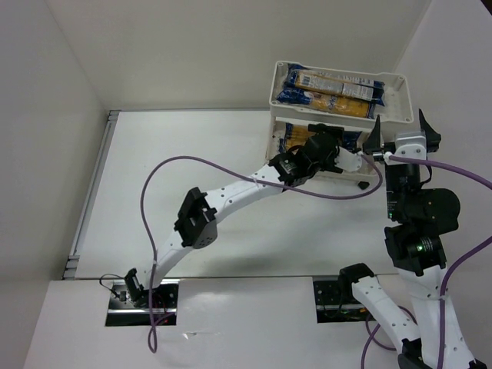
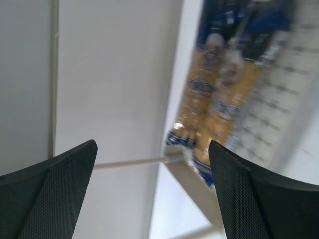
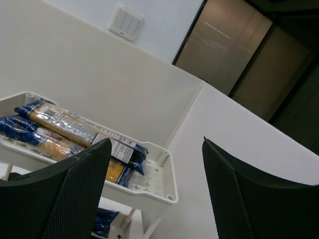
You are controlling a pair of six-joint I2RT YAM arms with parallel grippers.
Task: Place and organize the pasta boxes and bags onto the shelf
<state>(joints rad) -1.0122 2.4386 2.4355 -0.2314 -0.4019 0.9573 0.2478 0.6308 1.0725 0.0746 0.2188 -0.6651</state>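
L pincer (image 1: 329, 144) is spread wide w/ nothing between the fingers (image 2: 55, 194). It sits at the front of the shelf (image 1: 400, 100), at lower-tier level, under the top tray's near edge. Lower-tier pasta packs (image 2: 214, 104) lie ahead and to its right on the perforated tray, two side by side as far as the blur allows. They aren't touching the pincer.

R pincer (image 1: 401, 127) is also spread and empty. It's raised beside the cart's right end, w/ the top-tray pasta packs (image 3: 75, 132) ahead, to its left and lower.

All packs I can see are on the cart, so prob. the last placing is done and what's left is backing out and tidying.

Risks:
- L pincer is tucked under the top tray, so lifting straight up could hit the tray's underside and tip or jolt the cart. Pull back toward the base first, then rise.
- The cart is on wheels, so any nudge from either arm could roll it off and shift the packs.
- The purple cable (image 1: 338, 194) loops close under L pincer, near the cart's foot, and could snag a post or wheel on retreat.
- The near ends of the lower packs reach close to the tray rim. Can't tell if they're fully seated, and a finger brushing them may drag one out.
- R pincer is near the cart's end, so a sideways swing would shove it.
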